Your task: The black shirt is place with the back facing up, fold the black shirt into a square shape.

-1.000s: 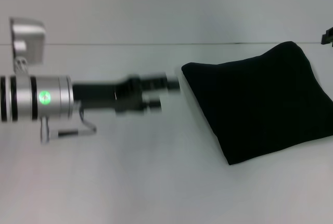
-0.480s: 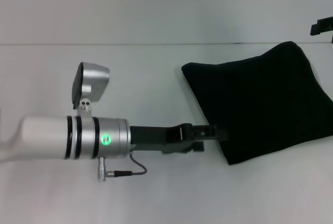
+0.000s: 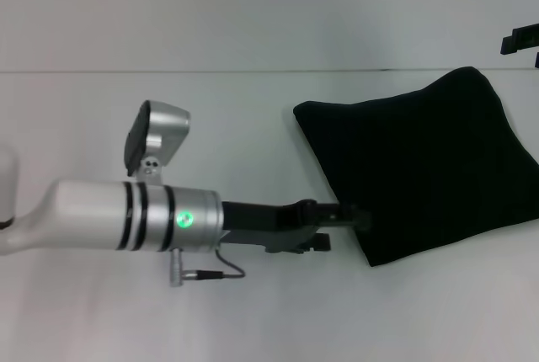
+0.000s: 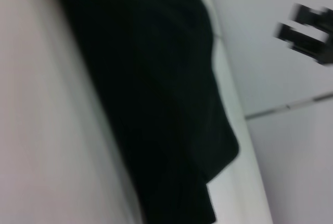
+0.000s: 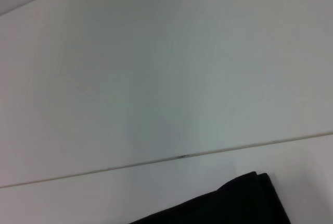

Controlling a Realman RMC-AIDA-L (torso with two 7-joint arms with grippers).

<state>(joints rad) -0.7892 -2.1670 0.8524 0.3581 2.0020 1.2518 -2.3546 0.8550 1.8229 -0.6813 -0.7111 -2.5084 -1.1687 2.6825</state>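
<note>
Shirt: the black shirt [image 3: 421, 164] lies folded at right of frame on the white bench [image 3: 253, 109]. Left hand [image 3: 349, 216] touches its lower-left edge; fingers are open, though how wide cannot be told. Right hand [image 3: 522, 42] sits upper right.

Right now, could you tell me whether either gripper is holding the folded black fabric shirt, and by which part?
Neither is holding it: the left gripper meets the black fabric shirt at its near-left edge; the right gripper is apart.

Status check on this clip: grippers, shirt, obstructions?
Left gripper at shirt's near-left edge, open, not gripping. Right gripper parked far right, mostly out of frame. Shirt folded into a rough square on table. Nothing in the way.
</note>
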